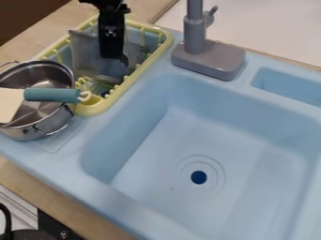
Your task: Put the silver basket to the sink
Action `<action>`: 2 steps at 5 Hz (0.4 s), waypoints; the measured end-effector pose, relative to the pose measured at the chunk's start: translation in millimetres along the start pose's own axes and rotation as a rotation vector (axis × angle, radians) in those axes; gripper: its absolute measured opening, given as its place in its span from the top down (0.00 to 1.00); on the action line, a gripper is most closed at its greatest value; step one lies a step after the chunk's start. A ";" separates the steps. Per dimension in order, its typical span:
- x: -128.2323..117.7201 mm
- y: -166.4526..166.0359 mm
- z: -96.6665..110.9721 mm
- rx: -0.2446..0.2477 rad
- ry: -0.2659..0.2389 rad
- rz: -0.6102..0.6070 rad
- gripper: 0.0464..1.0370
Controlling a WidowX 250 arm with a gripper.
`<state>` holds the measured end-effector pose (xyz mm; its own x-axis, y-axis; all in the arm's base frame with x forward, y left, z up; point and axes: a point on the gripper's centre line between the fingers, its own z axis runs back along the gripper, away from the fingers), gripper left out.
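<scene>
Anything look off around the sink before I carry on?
The teal-handled utensil lies across the pot, its handle end reaching over the corner of the yellow rack, so it might get knocked. The silver basket looks tipped up inside the rack. No spill or damage stands out.

The claw (112,55) partly hides the mesh basket (86,52); the tap's (195,33) top is cut off

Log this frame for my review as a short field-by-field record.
gripper: down inside the yellow rack, at the silver basket
silver basket: mesh, within the yellow rack
goal: not yet met, basket outside the sink basin
pot: metal, left of the rack in view
utensil: teal handle, lying across the pot
faucet: gray, behind the basin
</scene>
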<state>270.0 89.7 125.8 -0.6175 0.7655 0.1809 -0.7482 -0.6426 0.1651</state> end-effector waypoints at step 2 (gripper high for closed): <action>-5.1 -3.4 -2.7 0.003 -0.046 0.059 0.98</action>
<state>275.1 88.1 121.6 -0.6488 0.7239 0.2346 -0.7098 -0.6868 0.1561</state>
